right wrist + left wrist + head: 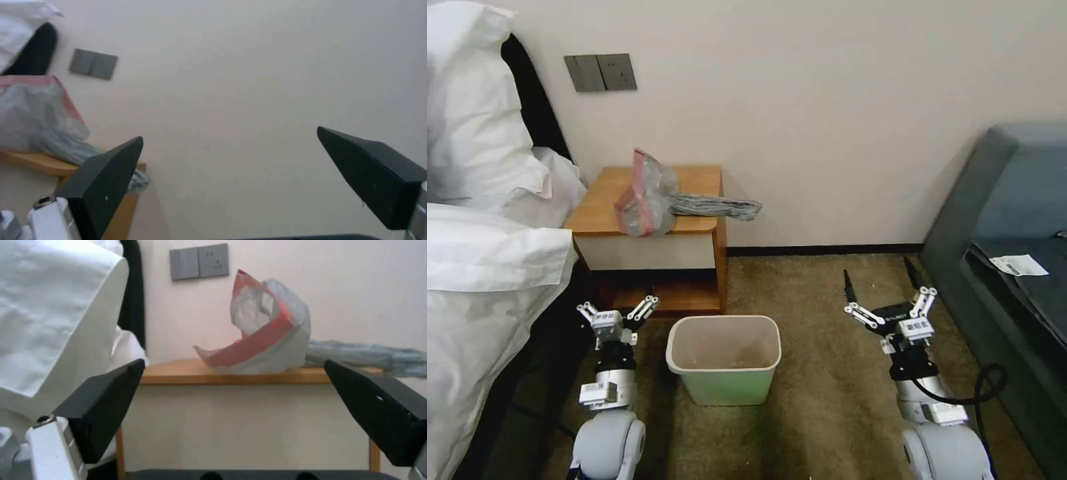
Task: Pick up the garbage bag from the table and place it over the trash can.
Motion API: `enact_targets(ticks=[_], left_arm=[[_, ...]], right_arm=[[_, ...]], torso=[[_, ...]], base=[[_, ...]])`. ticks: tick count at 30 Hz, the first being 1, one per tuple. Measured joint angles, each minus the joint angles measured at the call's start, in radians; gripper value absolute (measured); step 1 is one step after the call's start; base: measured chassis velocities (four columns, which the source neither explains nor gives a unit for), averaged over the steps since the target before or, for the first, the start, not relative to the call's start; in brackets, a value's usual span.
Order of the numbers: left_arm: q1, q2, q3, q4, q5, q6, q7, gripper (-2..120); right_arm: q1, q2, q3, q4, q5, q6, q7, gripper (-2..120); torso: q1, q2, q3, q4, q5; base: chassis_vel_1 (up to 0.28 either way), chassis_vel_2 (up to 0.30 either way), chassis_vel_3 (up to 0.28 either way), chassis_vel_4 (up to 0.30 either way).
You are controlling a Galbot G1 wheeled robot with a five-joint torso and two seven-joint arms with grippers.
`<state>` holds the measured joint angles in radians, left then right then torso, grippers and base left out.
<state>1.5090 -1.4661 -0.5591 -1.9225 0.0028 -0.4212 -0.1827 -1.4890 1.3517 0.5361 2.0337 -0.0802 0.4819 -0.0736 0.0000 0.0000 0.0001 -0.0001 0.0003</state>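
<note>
The garbage bag (650, 197) lies crumpled on the wooden table (694, 180), its pink-red rim standing up and its grey tail hanging over the table's right edge. The pale green trash can (724, 320) stands on the carpet in front of the table, with nothing draped over it. My left gripper (618, 308) hovers low just left of the can, open, in front of the table's lower shelf. The left wrist view looks up at the garbage bag (267, 336) between the spread fingers (106, 396). My right gripper (877, 270) is open to the can's right, pointing at the wall, with the garbage bag (40, 116) off to one side.
A bed with white bedding (487, 233) crowds the table's left side, close to my left arm. A grey sofa (1014, 220) with a paper slip (1019, 265) runs along the right. Open carpet (827, 373) lies between can and sofa. Grey wall switches (600, 72) sit above the table.
</note>
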Motion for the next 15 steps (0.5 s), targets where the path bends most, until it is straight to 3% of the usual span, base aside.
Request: enact_targets(ticks=[3, 6, 7, 10, 15], left_arm=[[0.009, -0.012, 0.0, 0.002, 0.028, 0.0, -0.01, 100], [0.024, -0.026, -0.003, -0.001, 0.053, 0.0, -0.023, 100], [0.024, -0.026, -0.003, -0.001, 0.053, 0.0, -0.023, 100], [0.039, -0.031, -0.009, -0.004, 0.067, -0.004, -0.03, 100], [0.044, -0.041, -0.011, -0.004, 0.078, -0.008, -0.031, 100]], right_arm=[[0.055, -0.057, -0.029, -0.015, -0.001, -0.037, 0.005, 100], [0.156, -0.164, -0.087, -0.063, 0.009, -0.088, 0.007, 100], [0.156, -0.164, -0.087, -0.063, 0.009, -0.088, 0.007, 100], [0.308, -0.272, -0.182, -0.148, 0.033, -0.138, 0.007, 100], [0.447, -0.341, -0.297, -0.233, 0.051, -0.19, -0.005, 100]], torso=[[0.0, 0.0, 0.0, -0.0001, -0.0002], [0.0, 0.0, 0.0, 0.0001, -0.0002], [0.0, 0.0, 0.0, 0.0001, -0.0002], [0.0, 0.0, 0.0, 0.0, -0.0001], [0.0, 0.0, 0.0, 0.0001, -0.0001]], base=[[0.0, 0.0, 0.0, 0.0], [0.0, 0.0, 0.0, 0.0], [0.0, 0.0, 0.0, 0.0], [0.0, 0.0, 0.0, 0.0], [0.0, 0.0, 0.0, 0.0]])
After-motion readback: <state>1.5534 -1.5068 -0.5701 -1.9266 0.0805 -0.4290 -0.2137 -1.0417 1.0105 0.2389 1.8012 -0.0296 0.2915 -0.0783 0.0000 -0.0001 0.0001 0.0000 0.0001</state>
